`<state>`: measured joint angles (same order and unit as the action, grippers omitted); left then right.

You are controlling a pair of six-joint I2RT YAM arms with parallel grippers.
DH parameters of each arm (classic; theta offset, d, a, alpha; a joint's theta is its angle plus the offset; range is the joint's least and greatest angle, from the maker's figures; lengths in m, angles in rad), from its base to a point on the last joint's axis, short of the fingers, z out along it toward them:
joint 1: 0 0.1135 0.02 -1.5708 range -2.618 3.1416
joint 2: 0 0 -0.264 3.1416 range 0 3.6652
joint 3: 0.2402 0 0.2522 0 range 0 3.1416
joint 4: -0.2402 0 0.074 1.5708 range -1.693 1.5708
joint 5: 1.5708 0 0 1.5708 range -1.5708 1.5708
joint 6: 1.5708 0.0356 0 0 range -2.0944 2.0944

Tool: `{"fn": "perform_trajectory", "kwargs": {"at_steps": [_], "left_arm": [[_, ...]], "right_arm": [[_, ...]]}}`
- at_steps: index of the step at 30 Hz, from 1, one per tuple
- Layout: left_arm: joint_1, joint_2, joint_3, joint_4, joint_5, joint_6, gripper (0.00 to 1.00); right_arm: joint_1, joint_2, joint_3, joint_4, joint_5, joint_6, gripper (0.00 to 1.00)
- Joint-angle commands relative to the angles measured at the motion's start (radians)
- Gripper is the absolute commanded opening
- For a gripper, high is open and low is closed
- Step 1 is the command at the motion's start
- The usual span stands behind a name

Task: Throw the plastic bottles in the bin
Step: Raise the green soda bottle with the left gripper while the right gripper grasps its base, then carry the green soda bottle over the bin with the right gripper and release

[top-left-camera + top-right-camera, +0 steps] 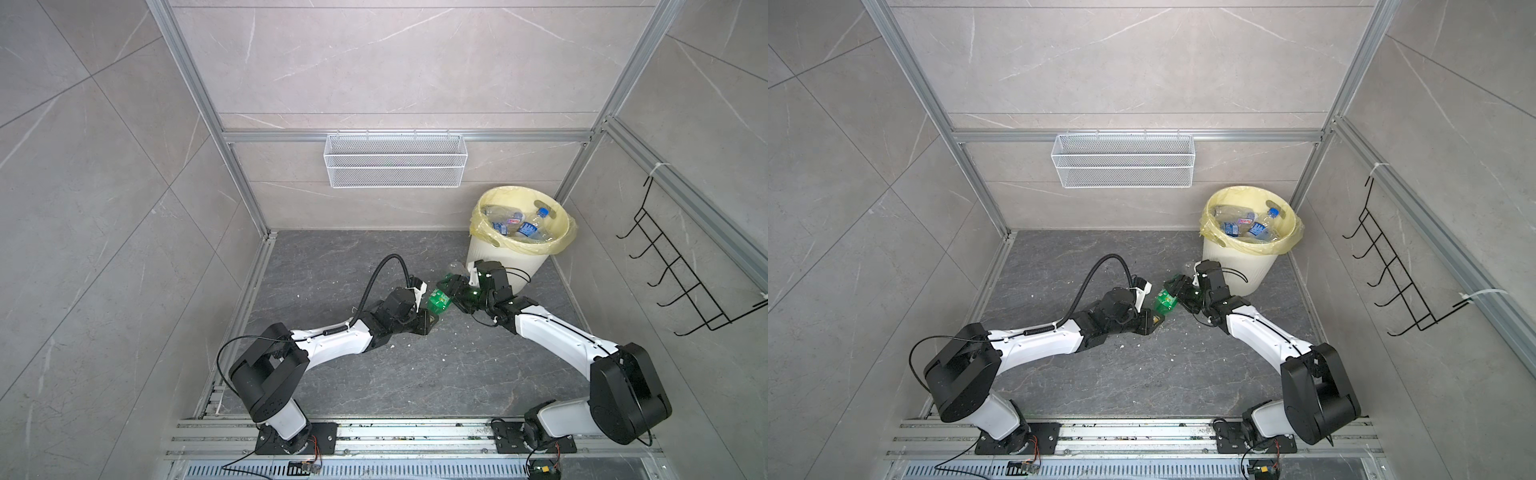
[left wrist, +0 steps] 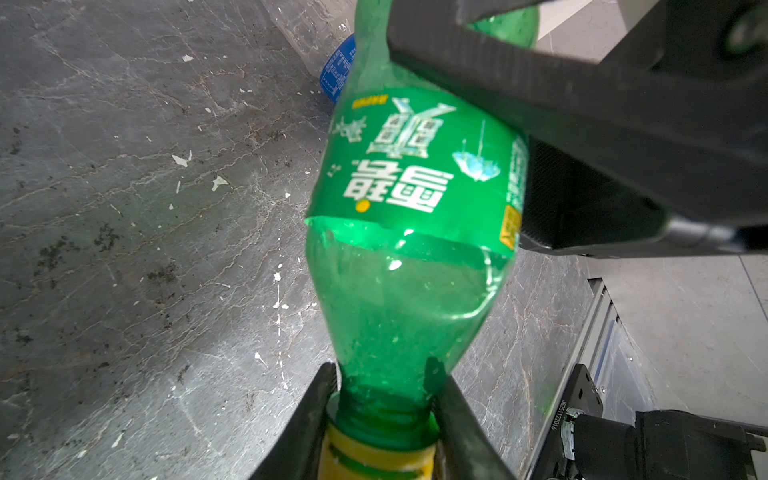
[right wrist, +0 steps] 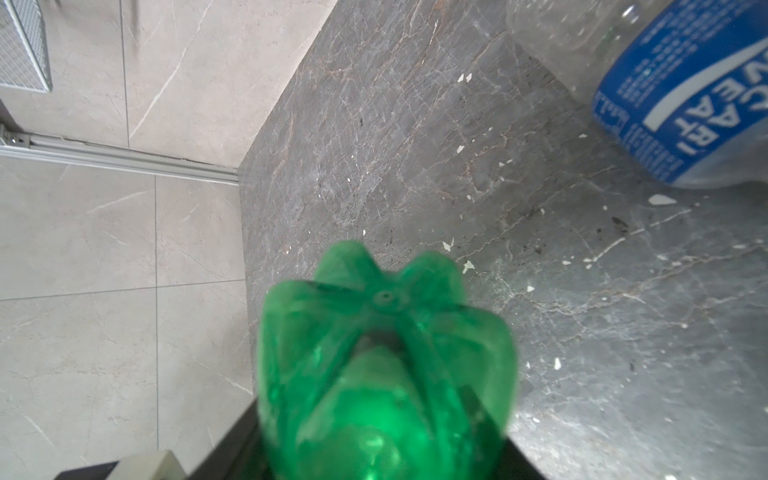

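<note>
In both top views the bin [image 1: 498, 262] [image 1: 1233, 266] stands at the far right of the dark stone floor [image 1: 332, 257]. Its yellow liner [image 1: 567, 232] holds a heap of clear blue-labelled bottles [image 1: 519, 226]. The wire mesh basket [image 1: 395, 160] hangs on the far wall. Both arms reach low toward the middle and meet at the green bottle [image 1: 439, 300] [image 1: 1166, 301], just near-left of the bin. The left pincer [image 1: 430, 321] is at its near end, the right pincer [image 1: 451, 289] at its far end.

In the left wrist view the left pincer [image 2: 382, 399] clamps the green bottle [image 2: 415, 257] by the neck, next to the yellow cap [image 2: 374, 457]. The label reads "雪碧" in white. A right-pincer finger [image 2: 540, 91] lies across the body.

In the right wrist view the right pincer [image 3: 365, 424] is closing around the green bottle [image 3: 386, 332], whose lobed base sticks out past it. Beyond, a clear bottle [image 3: 685, 104] lies on the floor, its blue label showing "ARI" and "VEAT".
</note>
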<state>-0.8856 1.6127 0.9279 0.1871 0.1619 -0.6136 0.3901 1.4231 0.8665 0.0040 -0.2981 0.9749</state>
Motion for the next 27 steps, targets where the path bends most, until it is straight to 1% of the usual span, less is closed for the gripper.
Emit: {"fn": "perform_trajectory", "kwargs": {"at_steps": [1, 5, 7, 10, 14, 17, 24, 26, 27], "left_arm": [[-0.001, -0.038, -0.003, 0.034, 0.005, -0.002, 0.25], [-0.001, -0.038, 0.005, 0.02, -0.004, 0.004, 0.32], [-0.001, -0.037, 0.011, 0.0, -0.016, 0.013, 0.37], [-0.001, -0.051, 0.018, -0.027, -0.031, 0.036, 0.49], [-0.001, -0.097, 0.029, -0.084, -0.068, 0.084, 0.68], [-0.001, -0.134, 0.039, -0.125, -0.101, 0.122, 0.79], [-0.003, -0.208, 0.081, -0.201, -0.166, 0.219, 0.93], [-0.003, -0.22, 0.109, -0.213, -0.174, 0.249, 0.99], [-0.003, -0.22, 0.123, -0.216, -0.174, 0.261, 1.0]], "right_arm": [[0.006, -0.024, 0.027, -0.013, 0.028, -0.022, 0.52], [0.008, -0.032, 0.03, -0.027, 0.036, -0.032, 0.42], [0.009, -0.036, 0.033, -0.037, 0.042, -0.04, 0.39], [0.009, -0.049, 0.048, -0.069, 0.059, -0.064, 0.37], [0.008, -0.083, 0.093, -0.153, 0.114, -0.123, 0.35], [0.008, -0.103, 0.144, -0.212, 0.149, -0.168, 0.34], [0.009, -0.147, 0.291, -0.341, 0.243, -0.266, 0.34], [0.009, -0.163, 0.349, -0.384, 0.29, -0.302, 0.34], [0.009, -0.17, 0.376, -0.402, 0.313, -0.318, 0.34]]}}
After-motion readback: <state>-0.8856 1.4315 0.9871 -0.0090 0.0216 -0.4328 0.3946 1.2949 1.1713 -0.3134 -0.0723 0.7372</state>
